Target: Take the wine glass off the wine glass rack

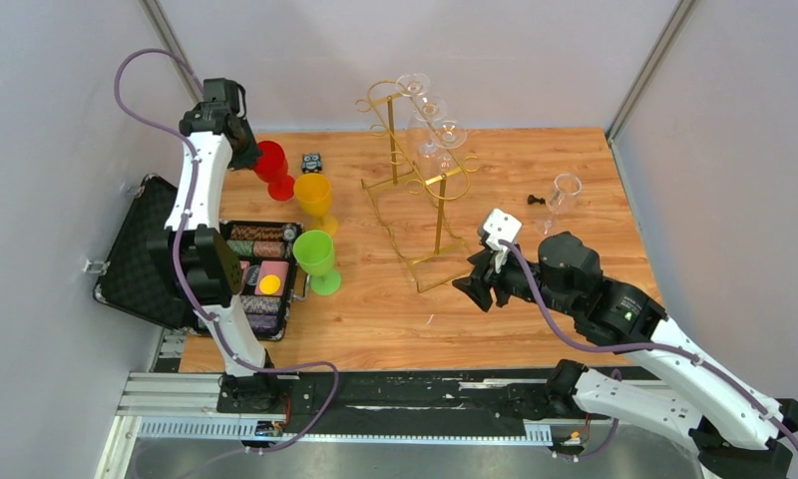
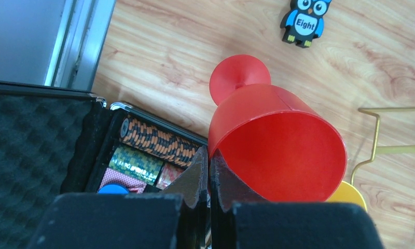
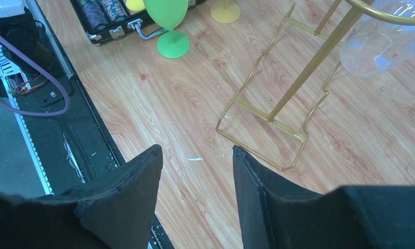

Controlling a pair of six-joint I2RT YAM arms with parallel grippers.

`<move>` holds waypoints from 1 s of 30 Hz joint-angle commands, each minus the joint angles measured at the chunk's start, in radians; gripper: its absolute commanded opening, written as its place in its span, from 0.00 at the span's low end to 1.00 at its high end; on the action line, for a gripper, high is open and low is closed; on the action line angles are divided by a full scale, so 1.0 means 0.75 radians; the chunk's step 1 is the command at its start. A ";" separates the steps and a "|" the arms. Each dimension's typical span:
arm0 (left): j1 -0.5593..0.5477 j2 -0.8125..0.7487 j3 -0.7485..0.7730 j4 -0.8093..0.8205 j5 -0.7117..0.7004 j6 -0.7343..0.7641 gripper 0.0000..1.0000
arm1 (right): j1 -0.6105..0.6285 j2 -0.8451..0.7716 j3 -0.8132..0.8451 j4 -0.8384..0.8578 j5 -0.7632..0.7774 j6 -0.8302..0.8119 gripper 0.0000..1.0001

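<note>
Wine glasses (image 1: pixel 430 125) hung on the rack (image 1: pixel 437 215), none grasped yet. The right pincer (image 3: pixel 195 154) gaped empty nearby; the left pincer (image 2: pixel 208 171) seemingly pinched the red cup (image 2: pixel 278 150).

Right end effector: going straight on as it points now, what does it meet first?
Probably the bare wooden table, just short of the wine glass rack base; depth is unclear.

Gold wine glass rack (image 3: pixel 312 67), red goblet (image 2: pixel 278 150), green goblet (image 1: pixel 315 251)
</note>
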 commanded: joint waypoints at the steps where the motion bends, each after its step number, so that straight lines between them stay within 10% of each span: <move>1: 0.029 0.038 -0.022 0.014 0.037 0.014 0.00 | 0.003 -0.001 0.069 -0.014 0.014 0.045 0.53; 20: 0.063 0.112 -0.110 0.079 0.052 0.020 0.00 | 0.004 0.017 0.074 -0.036 0.028 0.087 0.55; 30: 0.066 0.126 -0.094 0.078 0.058 0.027 0.31 | 0.004 0.036 0.092 -0.040 0.038 0.087 0.58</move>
